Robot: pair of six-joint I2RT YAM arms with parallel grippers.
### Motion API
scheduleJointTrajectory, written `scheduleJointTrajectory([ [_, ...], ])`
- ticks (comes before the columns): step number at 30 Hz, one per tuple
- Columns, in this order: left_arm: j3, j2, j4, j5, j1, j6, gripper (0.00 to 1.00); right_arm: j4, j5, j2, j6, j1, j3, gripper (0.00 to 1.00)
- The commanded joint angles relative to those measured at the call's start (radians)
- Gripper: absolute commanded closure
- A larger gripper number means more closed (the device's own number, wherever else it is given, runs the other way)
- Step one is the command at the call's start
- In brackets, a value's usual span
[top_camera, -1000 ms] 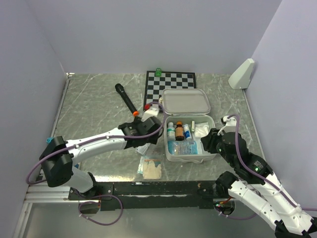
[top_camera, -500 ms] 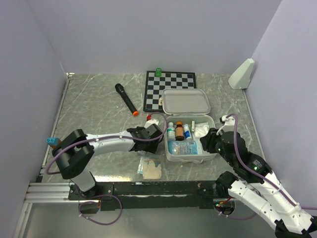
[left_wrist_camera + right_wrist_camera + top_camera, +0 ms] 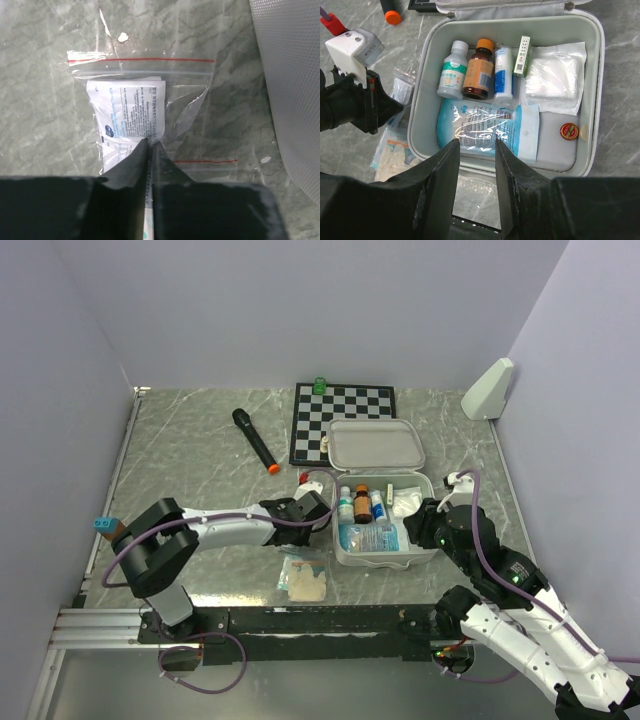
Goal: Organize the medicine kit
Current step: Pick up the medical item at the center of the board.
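Observation:
The medicine kit (image 3: pixel 337 543) lies open, its lid (image 3: pixel 375 447) folded back; the tray (image 3: pixel 420 115) holds a white bottle (image 3: pixel 452 75), a brown bottle (image 3: pixel 479 70), a blue packet (image 3: pixel 490 130) and white gauze (image 3: pixel 552 75). Just left of the kit, my left gripper (image 3: pixel 318 522) is low on the table. In its wrist view that left gripper (image 3: pixel 150 145) is shut on a clear zip bag (image 3: pixel 185 100) with a white printed sachet (image 3: pixel 130 110) inside. My right gripper (image 3: pixel 476 142) hovers open over the kit's right rim, holding nothing.
A second packet (image 3: pixel 305 578) lies on the table in front of the kit's left corner. The chessboard (image 3: pixel 345 410) with a green piece (image 3: pixel 320 385) is behind the kit. A black stick with an orange tip (image 3: pixel 254 440) lies left of it. A white wedge (image 3: pixel 490 388) stands back right.
My left gripper dropped towards the near side beside the kit and closed its jaws on the clear zip bag. The right arm has not moved.

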Motion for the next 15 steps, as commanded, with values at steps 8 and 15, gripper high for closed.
scheduleJointTrajectory([
  [8, 0.028, -0.248, -0.147, -0.144, 0.004, 0.026, 0.99, 0.045, -0.006, 0.018, -0.002, 0.003, 0.008, 0.59],
  [15, 0.096, -0.424, -0.027, -0.057, -0.054, 0.177, 0.99, 0.048, 0.000, 0.026, -0.010, 0.001, 0.024, 0.59],
])
